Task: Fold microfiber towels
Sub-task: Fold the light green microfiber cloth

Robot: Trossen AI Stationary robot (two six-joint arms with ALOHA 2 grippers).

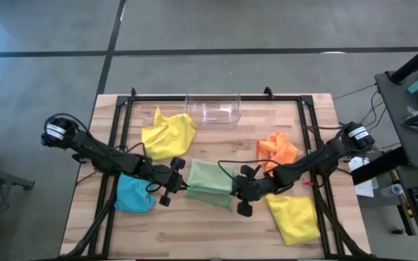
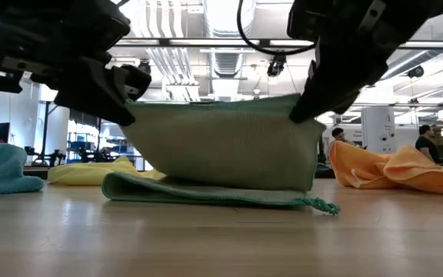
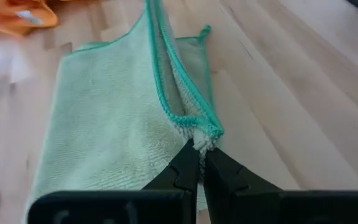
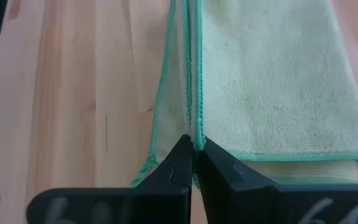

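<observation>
- The pale green towel (image 1: 210,185) lies mid-table, its upper layer lifted at both ends.
- Left gripper (image 1: 174,176) pinches one corner, right gripper (image 1: 244,190) the other.
- The clear bin (image 1: 212,109), behind the green towel, holds nothing.
- Around the green towel: two yellow towels (image 1: 167,133) (image 1: 294,217), one orange (image 1: 276,149), one blue (image 1: 133,193).

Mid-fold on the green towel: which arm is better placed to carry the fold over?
Neither alone, probably. The left gripper is shut on one end of the pale green towel and the right gripper on the opposite end, with the edge raised evenly between them in the low view. They should move together.
</observation>
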